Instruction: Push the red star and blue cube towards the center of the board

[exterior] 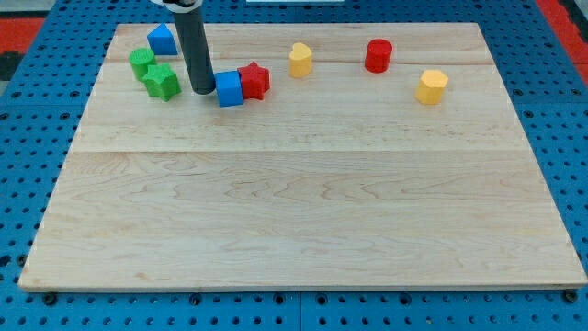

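The red star (254,80) lies near the view's top, left of centre, touching the blue cube (229,89) on its left side. My tip (203,90) rests on the board just left of the blue cube, very close to or touching it. The dark rod rises straight up from there to the view's top edge.
Two green blocks (141,62) (162,82) sit left of the rod. A second blue block (162,39) lies at the top left. A yellow block (300,59), a red cylinder (378,55) and another yellow block (431,86) stand along the top right. The wooden board (303,202) lies on a blue pegboard.
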